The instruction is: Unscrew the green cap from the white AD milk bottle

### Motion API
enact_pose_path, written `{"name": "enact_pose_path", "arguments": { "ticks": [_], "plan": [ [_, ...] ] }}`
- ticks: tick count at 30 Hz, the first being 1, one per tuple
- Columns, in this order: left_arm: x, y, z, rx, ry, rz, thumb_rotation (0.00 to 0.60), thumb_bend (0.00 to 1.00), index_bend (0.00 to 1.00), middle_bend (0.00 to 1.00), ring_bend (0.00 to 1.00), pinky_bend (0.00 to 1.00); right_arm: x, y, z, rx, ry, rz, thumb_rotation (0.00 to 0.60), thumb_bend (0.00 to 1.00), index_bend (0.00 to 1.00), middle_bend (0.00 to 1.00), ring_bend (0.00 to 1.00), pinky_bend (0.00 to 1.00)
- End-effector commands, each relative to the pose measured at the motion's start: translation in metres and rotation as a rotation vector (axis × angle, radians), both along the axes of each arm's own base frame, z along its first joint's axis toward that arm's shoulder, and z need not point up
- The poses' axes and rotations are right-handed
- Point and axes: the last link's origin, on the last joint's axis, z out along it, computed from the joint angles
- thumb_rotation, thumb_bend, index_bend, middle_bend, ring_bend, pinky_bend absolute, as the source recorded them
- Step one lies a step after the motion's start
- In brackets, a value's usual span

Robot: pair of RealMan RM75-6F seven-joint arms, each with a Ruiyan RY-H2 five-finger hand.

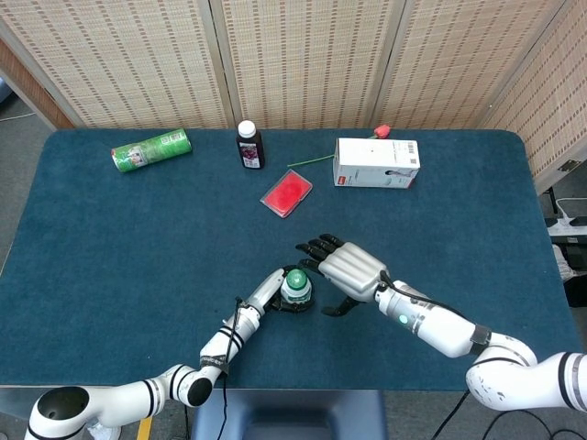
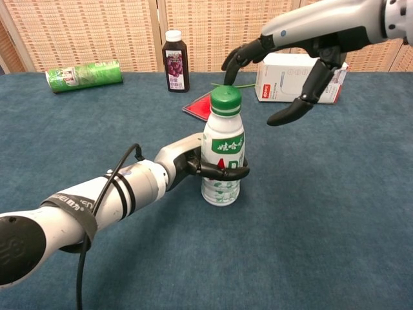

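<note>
The white AD milk bottle [image 2: 222, 161] stands upright near the table's front middle, its green cap [image 2: 226, 100] on top; from above, the cap [image 1: 295, 279] shows as a green disc. My left hand [image 2: 193, 161] grips the bottle's body, dark fingers [image 2: 226, 172] wrapped round the label. My right hand [image 2: 303, 58] hovers open just right of and above the cap, fingers spread, thumb hanging down, touching nothing. In the head view the right hand [image 1: 348, 270] sits right of the bottle and the left hand [image 1: 273, 291] to its left.
Along the back stand a dark juice bottle [image 1: 249, 145], a lying green can [image 1: 150, 149], a white box [image 1: 376, 163] with a red rose [image 1: 381, 131], and a red flat packet [image 1: 286, 192].
</note>
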Motion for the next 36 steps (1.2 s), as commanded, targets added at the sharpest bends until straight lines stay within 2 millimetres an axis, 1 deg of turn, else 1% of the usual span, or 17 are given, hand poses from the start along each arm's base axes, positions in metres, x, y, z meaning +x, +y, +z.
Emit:
{"name": "enact_pose_path", "arguments": {
  "ticks": [1,11,16,21,24,28,32,36],
  "plan": [
    [0.001,0.0,0.0,-0.001,0.001,-0.002,0.6,0.95,0.58,0.83,0.38,0.02,0.005,-0.001,-0.002,0.0,-0.002,0.007,0.447,0.17,0.2,0.0,0.0,0.0],
    [0.0,0.001,-0.001,-0.003,0.006,-0.001,0.6,0.95,0.58,0.83,0.38,0.02,0.014,-0.001,-0.007,-0.003,-0.012,0.021,0.449,0.17,0.2,0.0,0.0,0.0],
    [-0.002,0.001,-0.001,-0.001,0.008,0.002,0.6,0.95,0.58,0.83,0.38,0.02,0.015,-0.003,-0.01,-0.033,-0.025,0.03,0.449,0.17,0.18,0.0,0.0,0.0],
    [0.0,0.0,-0.002,-0.001,0.01,-0.003,0.6,0.95,0.58,0.83,0.38,0.02,0.017,-0.009,-0.012,-0.087,-0.037,0.049,0.456,0.17,0.19,0.0,0.0,0.0],
    [-0.001,0.0,-0.002,0.002,0.011,-0.003,0.6,0.95,0.58,0.83,0.38,0.02,0.019,-0.01,-0.014,-0.105,-0.03,0.063,0.473,0.17,0.22,0.0,0.0,0.0],
    [-0.002,0.001,-0.001,0.004,0.012,0.001,0.6,0.95,0.58,0.83,0.38,0.02,0.019,-0.01,-0.017,-0.136,-0.014,0.083,0.516,0.17,0.29,0.0,0.0,0.0],
    [-0.002,0.001,-0.001,0.004,0.011,0.001,0.6,0.94,0.58,0.83,0.38,0.02,0.019,-0.009,-0.02,-0.141,0.002,0.086,0.539,0.17,0.34,0.0,0.0,0.0],
    [-0.002,0.001,-0.001,0.002,0.013,-0.001,0.6,0.94,0.58,0.83,0.38,0.02,0.019,-0.008,-0.021,-0.168,0.008,0.099,0.598,0.17,0.35,0.0,0.0,0.0]
  ]
}}
